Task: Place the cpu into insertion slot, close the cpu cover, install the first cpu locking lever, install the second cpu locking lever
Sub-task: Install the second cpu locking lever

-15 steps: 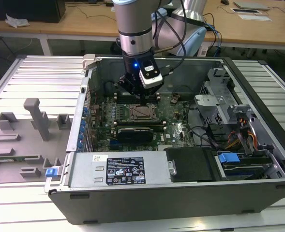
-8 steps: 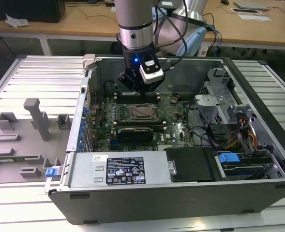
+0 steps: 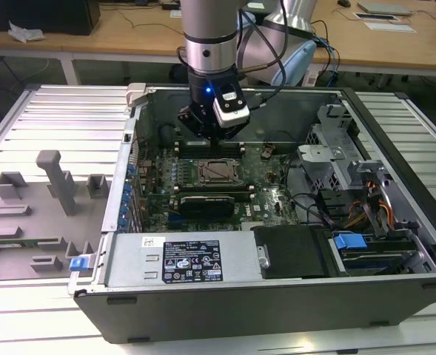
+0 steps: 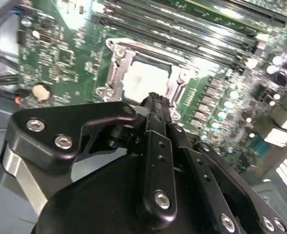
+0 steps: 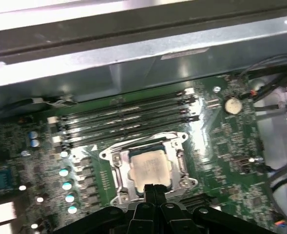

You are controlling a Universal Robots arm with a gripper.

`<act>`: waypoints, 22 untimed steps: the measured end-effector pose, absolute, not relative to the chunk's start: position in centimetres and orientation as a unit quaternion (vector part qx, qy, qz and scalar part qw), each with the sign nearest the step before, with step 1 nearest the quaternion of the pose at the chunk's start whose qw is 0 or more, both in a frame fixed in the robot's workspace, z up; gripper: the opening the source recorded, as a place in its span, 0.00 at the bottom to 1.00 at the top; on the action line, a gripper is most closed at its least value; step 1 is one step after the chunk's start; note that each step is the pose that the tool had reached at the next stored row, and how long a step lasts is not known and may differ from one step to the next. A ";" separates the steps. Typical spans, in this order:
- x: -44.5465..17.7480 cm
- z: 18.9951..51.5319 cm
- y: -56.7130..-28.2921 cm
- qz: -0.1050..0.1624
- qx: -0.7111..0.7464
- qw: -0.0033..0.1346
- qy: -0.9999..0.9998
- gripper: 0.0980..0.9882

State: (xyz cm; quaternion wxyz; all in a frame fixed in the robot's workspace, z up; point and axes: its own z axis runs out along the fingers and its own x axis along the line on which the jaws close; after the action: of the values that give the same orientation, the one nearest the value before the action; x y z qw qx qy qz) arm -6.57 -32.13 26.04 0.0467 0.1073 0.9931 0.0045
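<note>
You have an open computer case [image 3: 277,296] lying on a slatted metal bench [image 3: 55,111], wooden desks behind it. In the exterior view the gripper [image 3: 212,135] hangs over the far part of the green motherboard [image 3: 269,185], just beyond the insertion slot [image 3: 218,171], where the cpu [image 3: 218,171] already lies with its pale top showing. In the second wrist view the fingertips [image 4: 155,100] are pressed together and hold nothing, sitting right above the near edge of the cpu [image 4: 145,80]; the cpu cover [image 4: 180,80] reads as a bright frame around the chip, though you cannot tell for sure whether it is fully down. In the first wrist view the fingertips [image 5: 155,187] again meet, over the socket's edge, with the cpu [image 5: 150,168] framed by the cover [image 5: 180,163] and long memory slots [image 5: 128,119] beyond. Your risk, as I judge it, is a descent slightly off line: the tips could press the chip's lid or slip off the thin frame, skewing the chip on its pins.
</note>
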 end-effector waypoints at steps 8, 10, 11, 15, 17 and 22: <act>-6.6 25.9 -34.2 0.005 0.107 0.047 0.993 0.01; -6.6 25.8 -34.9 0.005 0.107 0.047 0.993 0.01; -6.6 25.7 -35.4 0.005 0.107 0.047 0.993 0.01; -6.6 25.0 -36.3 0.009 0.108 0.046 0.993 0.01; -6.6 24.7 -36.5 0.011 0.108 0.045 0.993 0.01; -6.6 23.9 -36.6 0.013 0.108 0.044 0.993 0.01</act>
State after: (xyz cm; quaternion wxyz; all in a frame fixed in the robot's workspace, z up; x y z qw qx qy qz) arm -6.58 -36.60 23.95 0.0439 0.1079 0.9931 0.0132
